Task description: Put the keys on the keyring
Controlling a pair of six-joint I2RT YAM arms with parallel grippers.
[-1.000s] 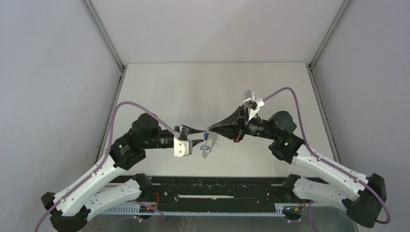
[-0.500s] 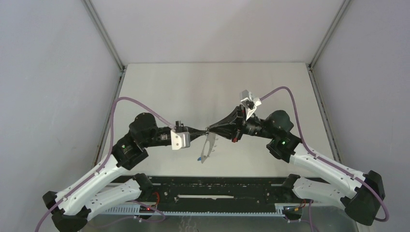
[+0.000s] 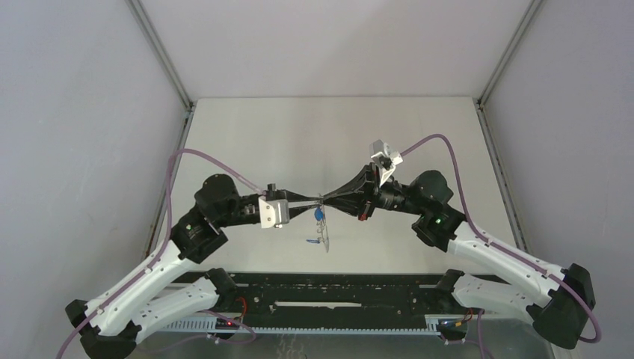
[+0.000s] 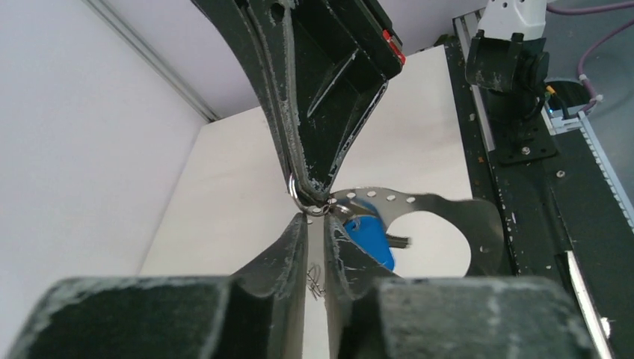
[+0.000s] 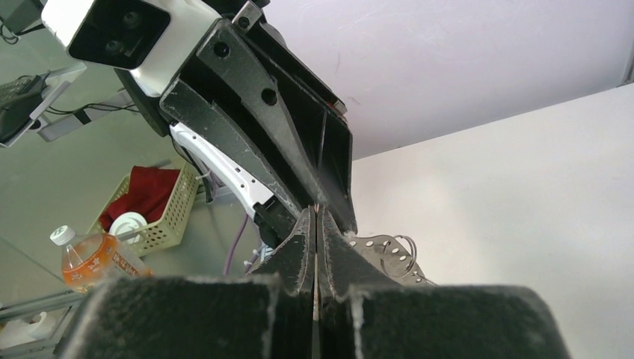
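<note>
The keyring, a thin grey perforated metal hoop, hangs edge-on above the table between both arms. My right gripper is shut on its top, beside a small wire ring. In the right wrist view the right gripper pinches thin metal, with the keyring curving away to the right. A key with a dark blue tag dangles from the hoop. A lighter bit of blue shows lower down. My left gripper meets the small ring tip to tip, its fingers a narrow slit apart; any grip is unclear.
A black rail runs along the near table edge between the arm bases. Loose wire loops hang from the keyring under the left fingers. Off the table, the right wrist view shows a basket with red cloth and a bottle.
My left gripper closed from clearly open to a narrow slit and drew up to the right gripper's tips. The keyring swung edge-on, and the dark blue tag came up near the top.
</note>
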